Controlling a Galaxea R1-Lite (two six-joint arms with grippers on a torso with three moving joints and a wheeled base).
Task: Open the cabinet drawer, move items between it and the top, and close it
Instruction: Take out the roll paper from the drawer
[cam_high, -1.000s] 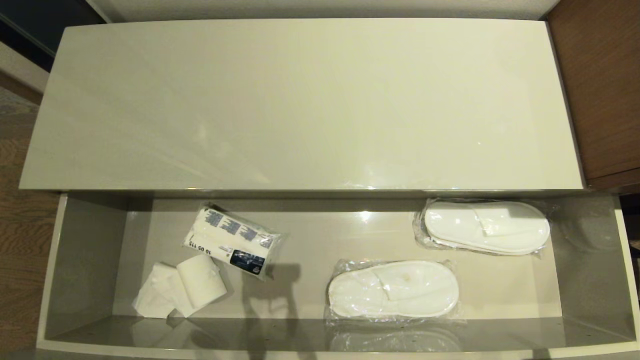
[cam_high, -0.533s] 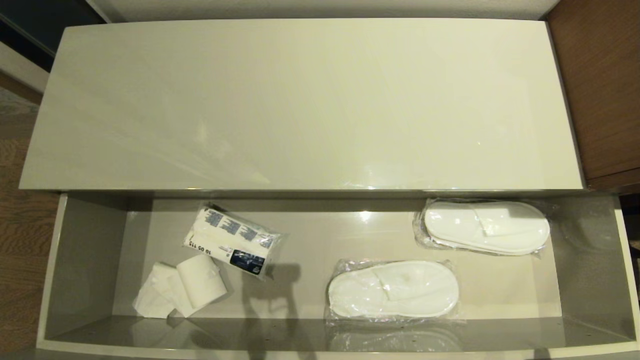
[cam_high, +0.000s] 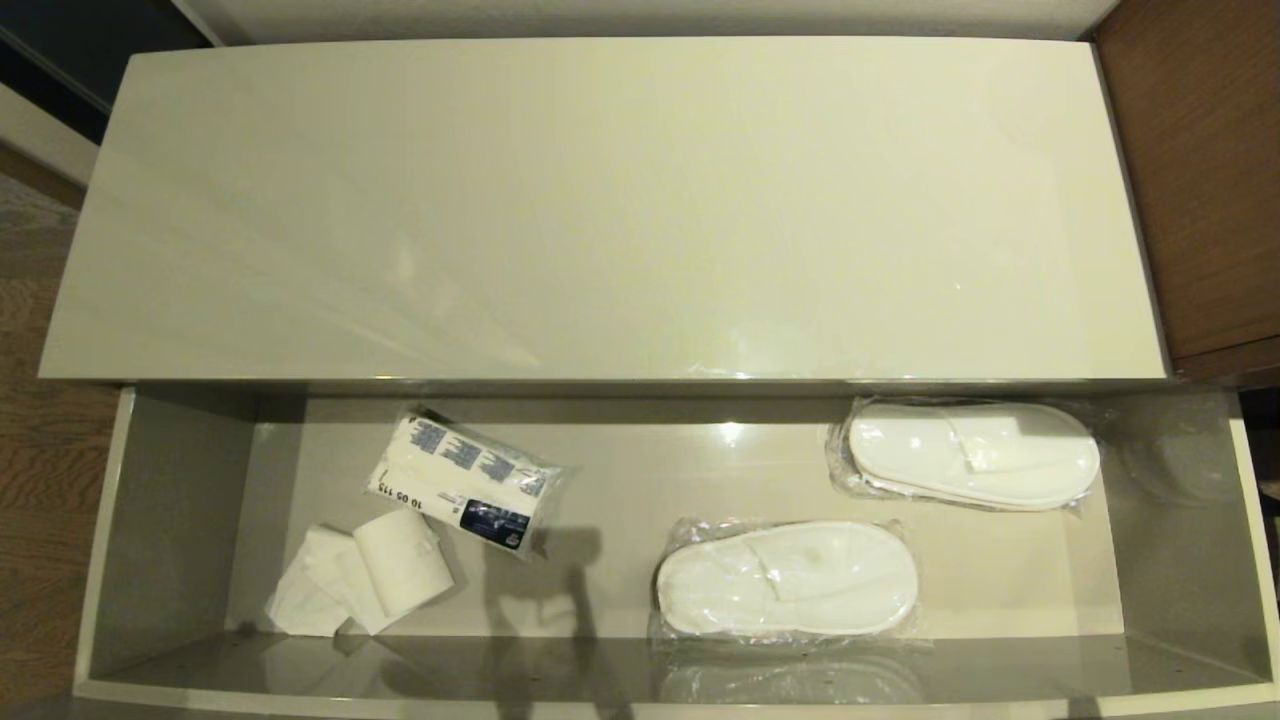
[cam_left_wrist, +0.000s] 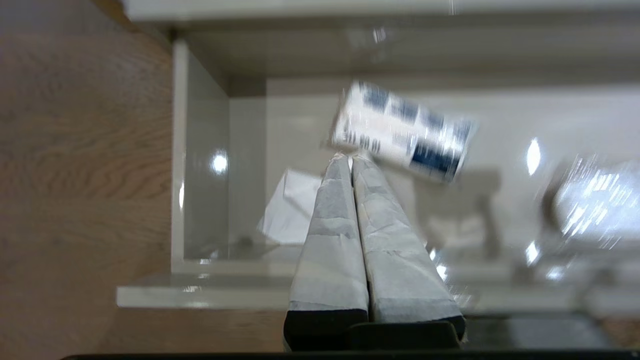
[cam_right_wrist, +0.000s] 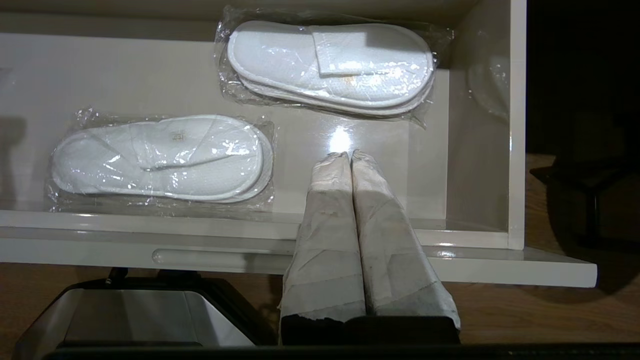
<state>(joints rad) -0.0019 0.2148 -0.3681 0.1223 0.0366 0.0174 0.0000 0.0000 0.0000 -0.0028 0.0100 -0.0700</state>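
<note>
From my head camera I can't see either arm. The drawer (cam_high: 170, 500) is cut off along the near edge of that view, so its front panel stays out of sight, and its back runs under the cabinet top (cam_high: 600, 200). My left wrist view is smeared: the printed packet (cam_left_wrist: 402, 132) shows blue blocks I can't read, the slipper pack (cam_left_wrist: 595, 200) is only a glare of plastic cut by the edge, and the left gripper (cam_left_wrist: 350, 159) covers part of the paper roll (cam_left_wrist: 290, 210). In the right wrist view the front slot (cam_right_wrist: 220, 256) vanishes behind the right gripper (cam_right_wrist: 349, 155).
</note>
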